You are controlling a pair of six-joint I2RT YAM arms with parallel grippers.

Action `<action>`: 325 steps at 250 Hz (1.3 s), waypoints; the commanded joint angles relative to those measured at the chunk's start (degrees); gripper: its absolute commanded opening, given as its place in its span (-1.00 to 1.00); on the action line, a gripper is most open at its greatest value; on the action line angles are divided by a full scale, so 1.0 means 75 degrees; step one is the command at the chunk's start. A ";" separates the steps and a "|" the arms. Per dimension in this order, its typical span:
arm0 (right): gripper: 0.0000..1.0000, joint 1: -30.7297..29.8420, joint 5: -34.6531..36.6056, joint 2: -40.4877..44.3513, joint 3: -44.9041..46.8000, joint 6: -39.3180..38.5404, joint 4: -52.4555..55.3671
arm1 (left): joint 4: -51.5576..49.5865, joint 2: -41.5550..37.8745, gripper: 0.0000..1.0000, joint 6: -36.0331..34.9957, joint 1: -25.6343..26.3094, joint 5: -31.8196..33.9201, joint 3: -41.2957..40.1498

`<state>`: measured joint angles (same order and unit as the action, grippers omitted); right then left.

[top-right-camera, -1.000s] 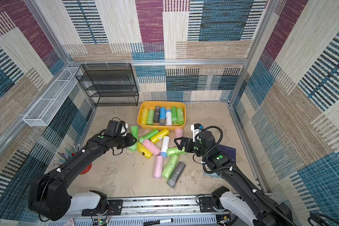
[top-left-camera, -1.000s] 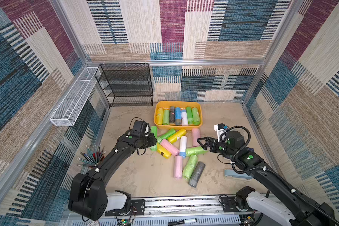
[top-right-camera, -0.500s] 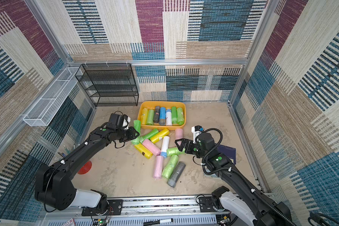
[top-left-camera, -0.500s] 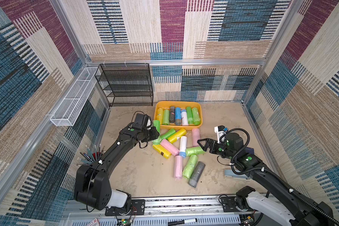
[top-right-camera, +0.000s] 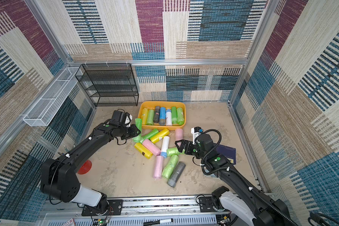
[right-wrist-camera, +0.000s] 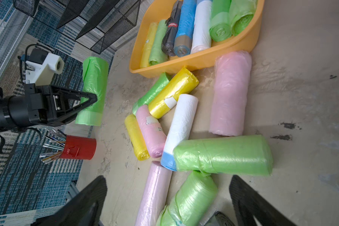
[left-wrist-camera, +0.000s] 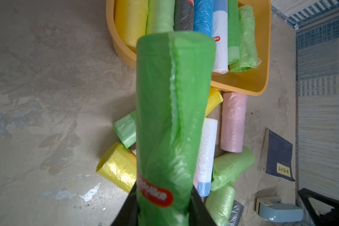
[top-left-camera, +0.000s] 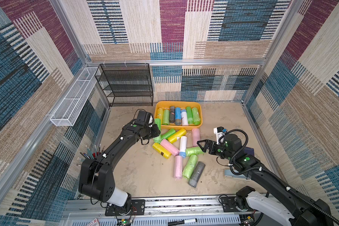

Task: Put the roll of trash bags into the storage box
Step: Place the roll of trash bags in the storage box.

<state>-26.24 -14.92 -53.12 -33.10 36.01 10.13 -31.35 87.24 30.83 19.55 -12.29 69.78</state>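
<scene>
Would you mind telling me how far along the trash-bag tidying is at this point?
Done: seven rolls lie side by side in the storage box. In hand: the left gripper is shut on a green roll, held above the floor beside the box, not yet inside. The right gripper is open and empty near the pile. Left: ten loose rolls on the floor.

I'm watching the bright green roll of trash bags (left-wrist-camera: 172, 109) hanging clear of the floor (left-wrist-camera: 47, 97), pinched near its red-labelled end by the left gripper (top-left-camera: 156, 133). In both top views it is hovering just outside the near left corner of the storage box (top-left-camera: 201, 115), not yet inside. That shallow orange-yellow tub is sitting flat, holding seven rolls (top-right-camera: 162, 115) lying side by side.
</scene>
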 commanded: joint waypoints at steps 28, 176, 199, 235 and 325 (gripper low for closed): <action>0.99 0.0016 0.0090 0.0075 0.0070 -0.0260 -0.0178 | 0.0089 0.0392 -1.00 -0.0231 0.0180 0.0044 0.0517; 0.99 0.0077 0.0081 0.0181 0.0190 -0.0480 -0.0144 | -0.0202 0.1926 -1.00 -0.0403 0.0427 0.0107 0.2309; 0.99 0.0089 0.0108 0.0192 0.0236 -0.0455 -0.0166 | -0.0354 0.2167 -1.00 -0.0472 0.0433 0.0117 0.2614; 0.99 0.0101 0.0091 0.0139 0.0277 -0.0469 -0.0214 | -0.0466 0.2495 -1.00 -0.0589 0.0446 0.0160 0.2967; 0.99 0.0127 0.0078 0.0162 0.0363 -0.0567 -0.0192 | -0.0953 0.3976 -1.00 -0.1027 0.0446 0.0547 0.4565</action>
<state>-25.36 -14.79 -52.31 -30.70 32.67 10.13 -36.62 114.48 25.89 22.87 -9.13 100.29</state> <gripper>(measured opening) 0.993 0.323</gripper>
